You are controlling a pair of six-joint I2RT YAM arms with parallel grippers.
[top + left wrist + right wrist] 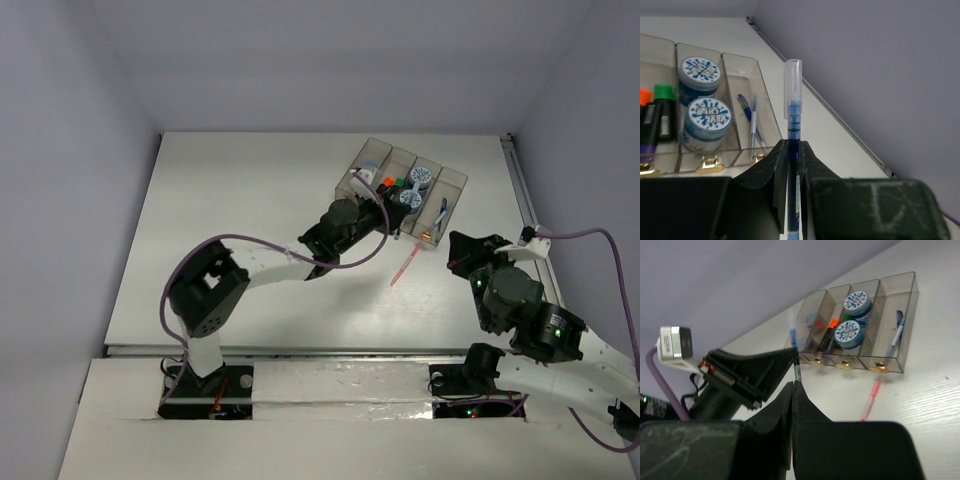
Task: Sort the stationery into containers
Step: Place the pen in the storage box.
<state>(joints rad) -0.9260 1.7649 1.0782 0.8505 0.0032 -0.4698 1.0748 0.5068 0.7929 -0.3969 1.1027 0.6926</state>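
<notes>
The left gripper point(793, 147) is clamping a blue pen point(793, 107) near the bins point(461, 181); the right gripper point(794, 386) is hanging with its jaws together; a red pen point(403, 267) is lying nearby.

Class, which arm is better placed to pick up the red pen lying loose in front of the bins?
Right. The left gripper is occupied, shut on a blue pen. The right gripper looks empty, and its wrist view shows the red pen close by.

White table point(250, 250), pale lavender walls point(80, 150)
</notes>
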